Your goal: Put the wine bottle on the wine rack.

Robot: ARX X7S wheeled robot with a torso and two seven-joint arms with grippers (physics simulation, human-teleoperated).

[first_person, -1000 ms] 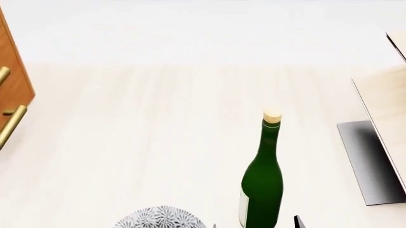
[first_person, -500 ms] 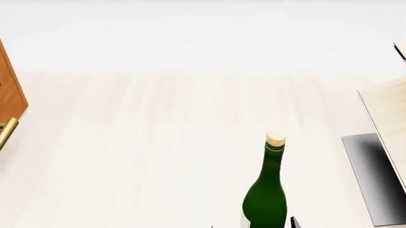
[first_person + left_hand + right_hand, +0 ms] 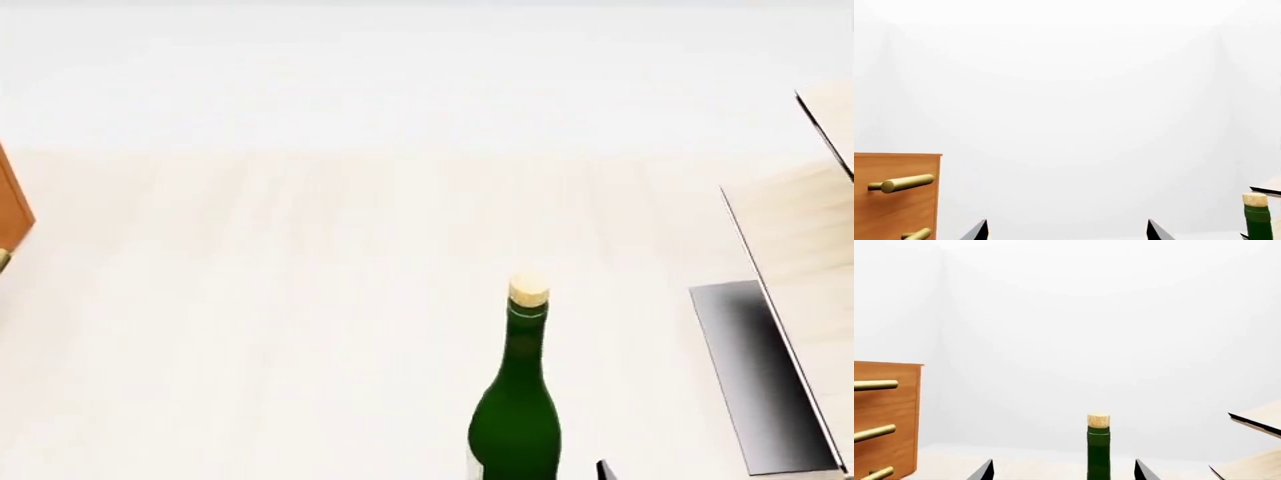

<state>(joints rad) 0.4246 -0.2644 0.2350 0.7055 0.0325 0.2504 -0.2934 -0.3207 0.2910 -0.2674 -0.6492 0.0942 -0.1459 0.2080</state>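
wine bottle (image 3: 518, 400) stands upright, label unreadable; left gripper (image 3: 1066, 231) and right gripper (image 3: 1063, 470) both spread apart, empty.

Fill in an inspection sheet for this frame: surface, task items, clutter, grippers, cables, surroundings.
Surface: pale wood table, bare where visible.
Bottle: upright, corked, near the table's front edge.
Rack: at the robot's right, apart from the bottle; boards empty where visible.
Clutter: nothing seen.
Left gripper: open, nothing between the tips.
Right gripper: open, bottle well beyond the tips, not between them.
Cables: nothing seen.
Surroundings: cabinet with brass handles at the left; white walls.
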